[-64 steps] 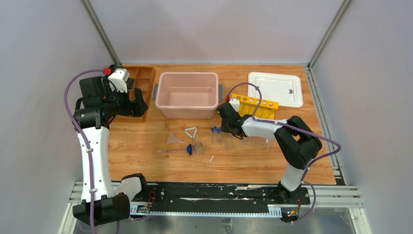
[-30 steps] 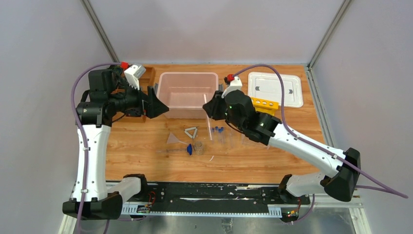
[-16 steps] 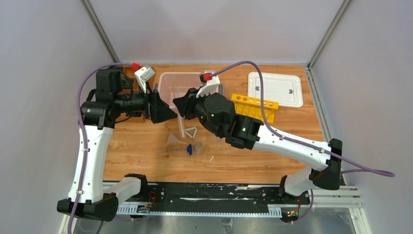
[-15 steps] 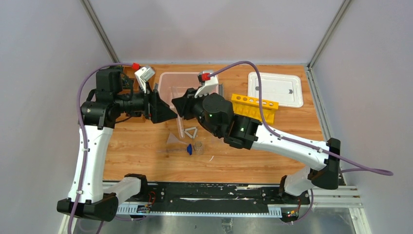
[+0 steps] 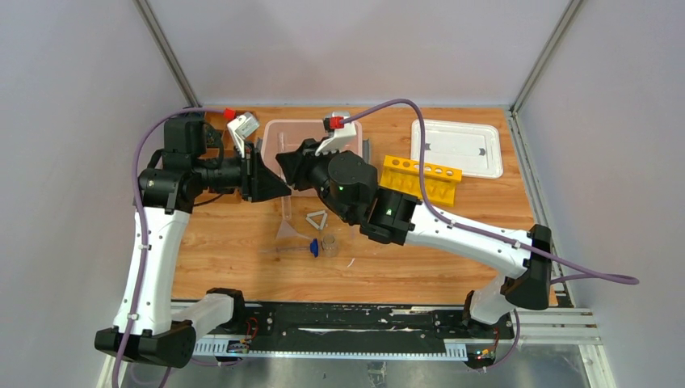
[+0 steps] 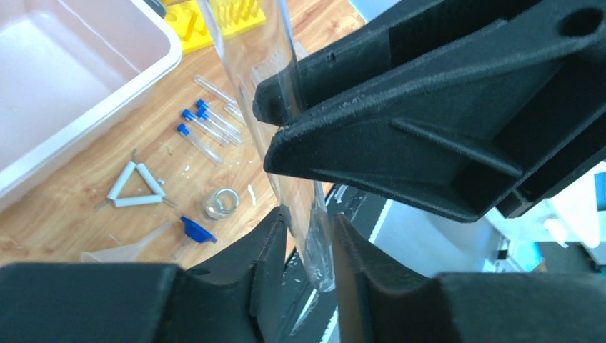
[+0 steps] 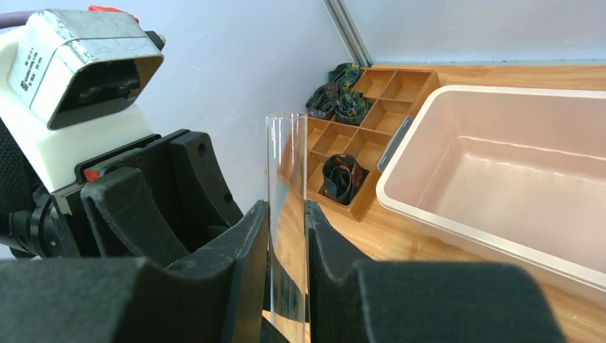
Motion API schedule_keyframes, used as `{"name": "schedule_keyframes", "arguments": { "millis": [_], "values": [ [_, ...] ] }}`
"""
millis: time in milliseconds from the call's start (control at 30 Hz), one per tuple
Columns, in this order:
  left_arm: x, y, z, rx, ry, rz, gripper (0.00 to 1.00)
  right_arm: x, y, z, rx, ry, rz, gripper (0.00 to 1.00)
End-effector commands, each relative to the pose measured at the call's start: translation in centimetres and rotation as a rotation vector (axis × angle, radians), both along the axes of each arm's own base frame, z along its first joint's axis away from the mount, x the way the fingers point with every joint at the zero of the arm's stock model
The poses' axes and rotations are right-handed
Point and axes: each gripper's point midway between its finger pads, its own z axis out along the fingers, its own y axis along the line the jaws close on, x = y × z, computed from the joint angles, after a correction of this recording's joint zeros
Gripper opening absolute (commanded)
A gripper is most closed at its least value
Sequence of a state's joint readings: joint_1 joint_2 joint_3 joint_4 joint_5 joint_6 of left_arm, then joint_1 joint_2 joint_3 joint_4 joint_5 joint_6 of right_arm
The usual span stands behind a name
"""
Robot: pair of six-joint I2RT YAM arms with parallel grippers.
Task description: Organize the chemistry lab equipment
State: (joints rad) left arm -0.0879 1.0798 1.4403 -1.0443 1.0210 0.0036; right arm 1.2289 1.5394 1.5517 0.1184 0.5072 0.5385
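While right claw [image 7: 286, 218] pinches clear glass tube [image 7: 286, 153], left claw [image 6: 309, 232] apparently clasps end.

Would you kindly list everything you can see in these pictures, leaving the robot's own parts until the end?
glass tube: one, clear, in the air, gripped by both pincers
vials: at least three, clear with blue caps, lying on the table
triangle: one, white, on the table near the vials
beaker: one, clear, beside the triangle
funnel: one, clear, on the table
blue cap: one, beside the beaker
bin: one, pink, back middle
lid: one, white, back right
rack: one, yellow, right of the bin
wooden tray: one, brown, back left, holding dark parts
table: one, wooden
left pincer: black, shut on the glass tube
right pincer: black, shut on the glass tube
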Motion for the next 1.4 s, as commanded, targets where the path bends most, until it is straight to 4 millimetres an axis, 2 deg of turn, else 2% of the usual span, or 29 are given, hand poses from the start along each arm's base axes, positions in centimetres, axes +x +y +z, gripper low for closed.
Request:
{"name": "schedule_keyframes", "arguments": {
  "millis": [0, 100, 167, 233, 267, 300, 367, 533, 633, 800, 933, 1033, 1167, 1267, 1300, 1333, 1367],
  "values": [
    [-0.4, -0.2, -0.5, -0.001, 0.021, -0.007, 0.29, -0.1, -1.1, 2.3, 0.111, -0.008, -0.045, 0.00],
    [-0.5, -0.3, -1.2, -0.013, 0.058, -0.024, 0.26, -0.3, -1.3, 2.4, 0.133, -0.003, -0.040, 0.00],
    [-0.5, -0.4, -1.5, -0.016, 0.074, -0.028, 0.20, -0.5, -1.1, 2.3, 0.129, -0.001, -0.023, 0.01],
    [-0.4, -0.4, -1.5, -0.012, 0.067, -0.025, 0.13, -0.5, -1.2, 1.9, 0.093, 0.018, -0.020, 0.18],
    [-0.5, -0.3, -1.4, -0.004, 0.038, -0.031, 0.09, -0.5, -1.5, 1.3, 0.054, 0.049, -0.023, 0.33],
    [-0.5, -0.2, -1.4, 0.003, 0.015, -0.038, 0.07, -0.5, -1.9, 0.8, 0.020, 0.073, -0.019, 0.42],
    [-0.7, -0.2, -1.3, 0.009, -0.026, -0.054, 0.04, -0.6, -2.6, -0.4, -0.057, 0.127, 0.010, 0.53],
    [-0.6, 0.3, -2.5, 0.077, -0.135, -0.078, 0.00, -0.2, -3.6, -2.6, -0.195, 0.226, 0.111, 0.57],
    [-0.4, 0.7, -3.6, 0.131, -0.175, -0.072, 0.00, -0.2, -2.8, -3.2, -0.229, 0.284, 0.215, 0.60],
    [-0.5, 0.7, -4.2, 0.165, -0.181, -0.069, 0.00, -1.5, -0.9, -2.5, -0.240, 0.269, 0.369, 0.60],
    [-0.3, 0.9, -4.9, 0.183, -0.167, -0.057, 0.00, -1.4, -0.6, -3.1, -0.242, 0.291, 0.393, 0.59],
    [-0.1, 1.0, -5.2, 0.192, -0.160, -0.054, 0.00, -1.3, -0.3, -3.8, -0.247, 0.309, 0.398, 0.52],
    [0.3, 1.2, -5.3, 0.208, -0.154, -0.036, 0.00, -1.3, -0.1, -4.7, -0.255, 0.333, 0.421, 0.27],
    [0.9, 1.4, -5.5, 0.223, -0.140, -0.018, 0.02, -0.5, -0.9, -5.6, -0.262, 0.356, 0.413, 0.11],
    [1.1, 1.5, -5.5, 0.230, -0.135, -0.007, 0.13, -0.1, -1.5, -5.6, -0.267, 0.355, 0.399, 0.06],
    [1.3, 1.6, -5.6, 0.236, -0.126, 0.004, 0.35, 0.5, -2.3, -5.7, -0.274, 0.351, 0.380, 0.01],
    [1.5, 1.7, -5.7, 0.241, -0.116, 0.014, 0.60, 1.1, -3.2, -5.8, -0.284, 0.344, 0.354, 0.00]
  ]
}}
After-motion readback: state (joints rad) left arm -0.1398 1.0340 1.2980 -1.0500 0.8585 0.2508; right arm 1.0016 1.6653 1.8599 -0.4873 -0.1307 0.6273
